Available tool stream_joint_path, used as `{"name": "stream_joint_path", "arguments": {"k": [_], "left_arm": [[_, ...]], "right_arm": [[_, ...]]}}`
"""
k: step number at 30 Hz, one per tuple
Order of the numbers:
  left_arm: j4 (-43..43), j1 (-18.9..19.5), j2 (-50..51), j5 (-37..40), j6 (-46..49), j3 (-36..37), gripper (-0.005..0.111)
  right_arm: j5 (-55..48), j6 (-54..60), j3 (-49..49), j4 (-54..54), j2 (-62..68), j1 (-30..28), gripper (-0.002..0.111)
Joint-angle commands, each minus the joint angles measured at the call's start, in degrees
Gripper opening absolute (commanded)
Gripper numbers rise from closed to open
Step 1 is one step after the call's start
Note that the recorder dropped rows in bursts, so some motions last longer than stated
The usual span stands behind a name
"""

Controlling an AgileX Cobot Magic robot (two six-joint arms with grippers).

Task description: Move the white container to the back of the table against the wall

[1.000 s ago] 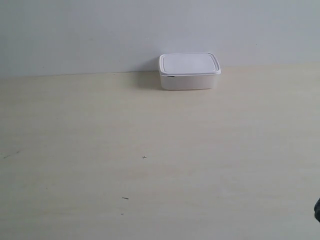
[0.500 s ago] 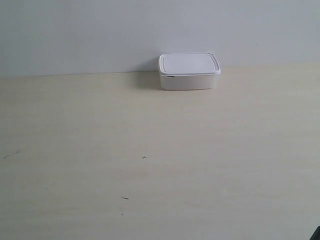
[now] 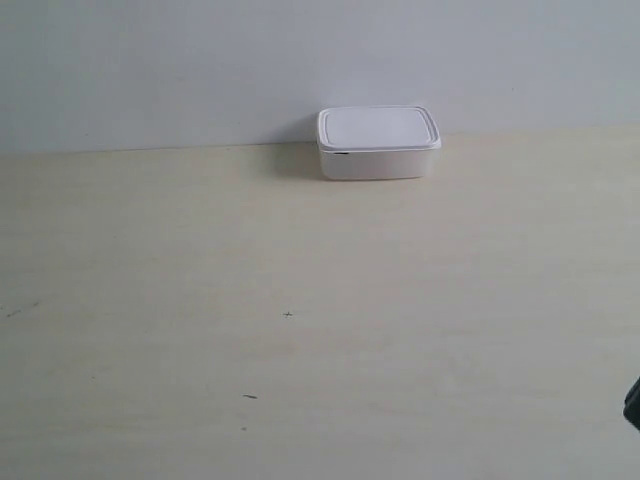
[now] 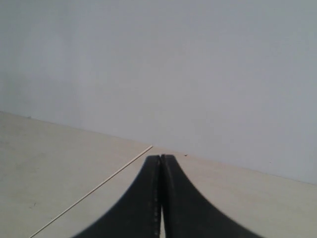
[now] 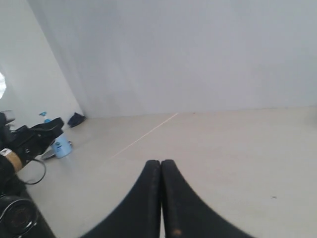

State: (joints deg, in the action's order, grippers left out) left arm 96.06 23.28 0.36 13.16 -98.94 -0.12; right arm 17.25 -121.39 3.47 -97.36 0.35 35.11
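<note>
The white container (image 3: 378,142), lid on, rests at the back of the cream table (image 3: 300,300), touching or nearly touching the pale wall (image 3: 200,60). Neither wrist view shows it. My left gripper (image 4: 161,157) is shut, its black fingers pressed together with nothing between them, facing a bare wall. My right gripper (image 5: 161,162) is also shut and empty. In the exterior view only a dark sliver of an arm (image 3: 633,405) shows at the right edge, far from the container.
The right wrist view shows another black arm with cables (image 5: 22,148) and a small light-blue object (image 5: 62,147) off to one side. A thin seam line (image 4: 94,191) crosses the surface. Tiny dark specks (image 3: 288,315) mark the table.
The dark arm piece at the exterior view's lower right edge dropped almost out of sight, then came back up slightly. The container has not moved.
</note>
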Motion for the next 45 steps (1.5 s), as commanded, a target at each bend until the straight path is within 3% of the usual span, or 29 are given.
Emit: {"name": "stream_joint_path", "arguments": {"k": [1, 12, 21, 45], "left_arm": [[0.37, 0.17, -0.36, -0.03, -0.43, 0.12, 0.000], [0.37, 0.17, -0.36, -0.03, -0.43, 0.12, 0.000], [0.37, 0.17, -0.36, -0.03, -0.43, 0.12, 0.000], [0.37, 0.17, -0.36, -0.03, -0.43, 0.12, 0.000]], "right_arm": [[0.22, 0.31, -0.33, -0.39, -0.35, -6.63, 0.000], [0.22, 0.31, -0.33, -0.39, -0.35, -26.05, 0.000], [0.22, 0.41, -0.33, -0.39, -0.35, -35.70, 0.000], [1.12, 0.33, -3.47, -2.58, -0.35, -37.76, 0.000]]}}
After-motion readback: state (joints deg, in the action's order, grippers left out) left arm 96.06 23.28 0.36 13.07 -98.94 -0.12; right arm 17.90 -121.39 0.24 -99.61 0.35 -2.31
